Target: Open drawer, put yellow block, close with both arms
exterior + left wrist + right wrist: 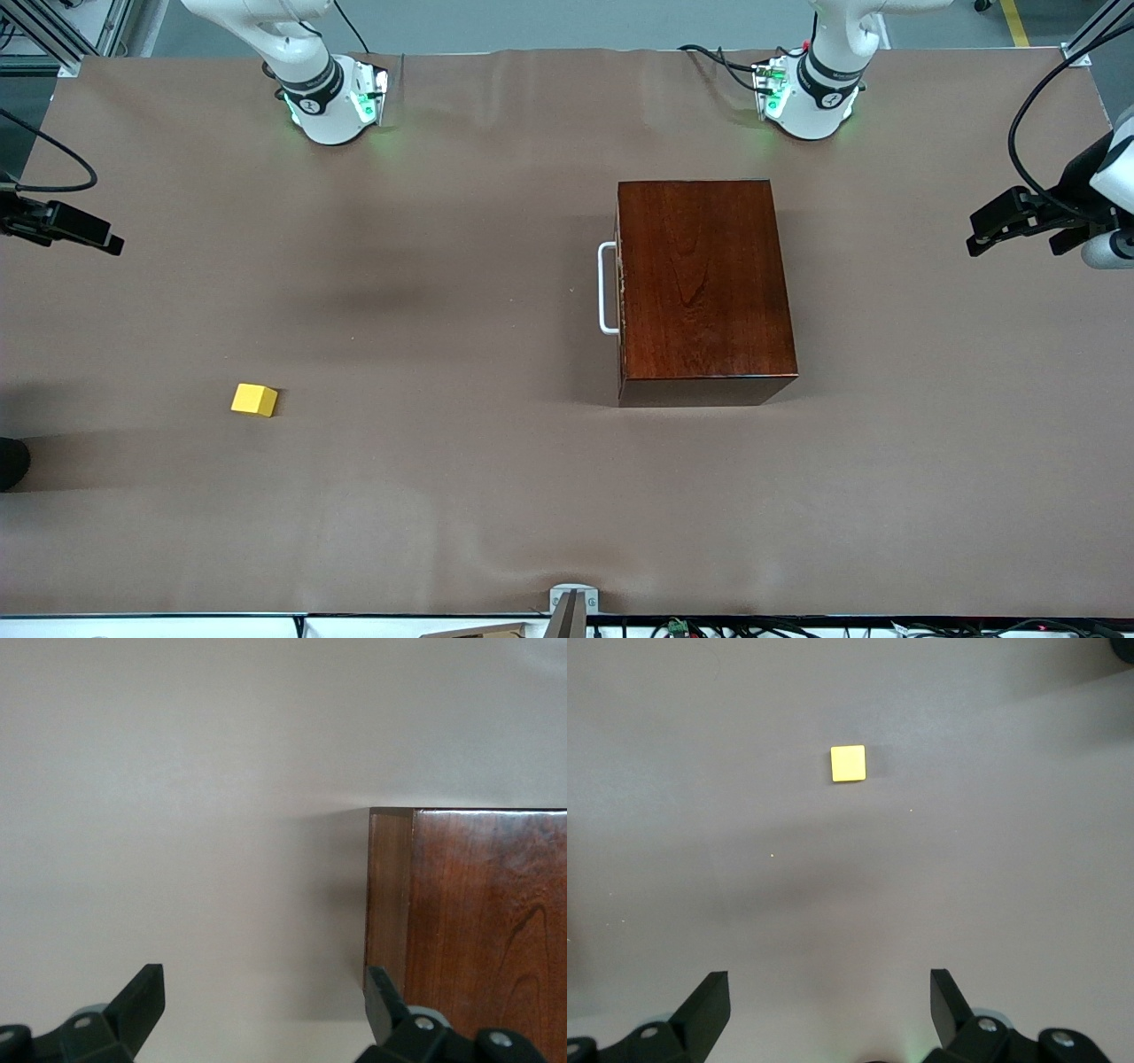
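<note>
Drawer's shut, just its white U-shaped handle point(608, 288) sticking out of the glossy reddish-brown wooden box point(704, 283) toward the right arm's end. The little matte yellow block point(254, 400) sits well apart on the brown desk point(443, 496), nearer the front camera. Left end effector point(266, 1010) and right end effector point(830, 1005) both hover, fingers apart.

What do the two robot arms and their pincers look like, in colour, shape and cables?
Both arms are glossy white with black joint bands, rising from round white bases lit green; black cables run to the left arm's base. Each pincer has two black wedge-shaped fingers on a dark body with grey screws: the left pincer and the right pincer look alike.
</note>
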{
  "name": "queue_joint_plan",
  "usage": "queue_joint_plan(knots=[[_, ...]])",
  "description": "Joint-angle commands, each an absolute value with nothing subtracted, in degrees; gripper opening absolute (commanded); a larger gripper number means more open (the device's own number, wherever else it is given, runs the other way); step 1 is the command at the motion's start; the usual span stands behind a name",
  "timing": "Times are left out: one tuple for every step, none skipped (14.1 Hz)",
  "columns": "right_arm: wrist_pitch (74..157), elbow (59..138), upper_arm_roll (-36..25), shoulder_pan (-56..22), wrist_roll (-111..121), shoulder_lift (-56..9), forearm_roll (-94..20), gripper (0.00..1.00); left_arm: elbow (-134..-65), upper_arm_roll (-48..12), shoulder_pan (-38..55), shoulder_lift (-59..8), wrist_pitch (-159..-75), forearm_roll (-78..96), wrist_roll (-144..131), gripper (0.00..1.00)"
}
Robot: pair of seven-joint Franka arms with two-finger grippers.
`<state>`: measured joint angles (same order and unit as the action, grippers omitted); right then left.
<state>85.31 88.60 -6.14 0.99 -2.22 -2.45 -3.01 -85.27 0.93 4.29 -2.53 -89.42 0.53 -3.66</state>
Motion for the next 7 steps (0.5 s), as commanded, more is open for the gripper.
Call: queue_joint_plan(knots=[[84.9, 87.5, -5.6, 1.7, -2.9, -2.9, -3.6, 1.00, -86.2, 0.7, 4.2, -1.9, -90.3, 0.4, -4.3, 1.00], [85.0, 87.5, -5.6, 1.7, -2.9, -2.9, -3.6, 1.00, -86.0, 0.7, 4.1, -2.2, -90.3, 0.4, -4.4, 1.00], [85.0, 87.5, -5.6, 1.7, -2.9, -2.9, -3.6, 1.00, -85.9, 0.7, 4.2, -2.3, -90.5, 0.4, -4.4, 1.00], [85.0, 87.5, -5.6, 1.7, -2.9, -2.9, -3.6, 1.00, -86.0, 0.7, 4.2, -2.2, -90.5, 0.3, -4.4, 1.00], [84.9, 87.5, -5.6, 1.6, -2.9, -2.9, -3.6, 1.00, -85.9, 0.7, 4.3, -2.3, -90.5, 0.3, -4.5, 1.00], [84.9, 87.5, -5.6, 1.5, -2.9, -2.9, -3.7, 1.00, -85.9, 0.7, 4.2, -2.2, -90.5, 0.3, -4.4, 1.00], [84.9, 87.6, -5.6, 1.3, -2.9, -3.0, -3.7, 1.00, -85.8, 0.7, 4.1, -2.3, -90.5, 0.4, -4.5, 1.00]])
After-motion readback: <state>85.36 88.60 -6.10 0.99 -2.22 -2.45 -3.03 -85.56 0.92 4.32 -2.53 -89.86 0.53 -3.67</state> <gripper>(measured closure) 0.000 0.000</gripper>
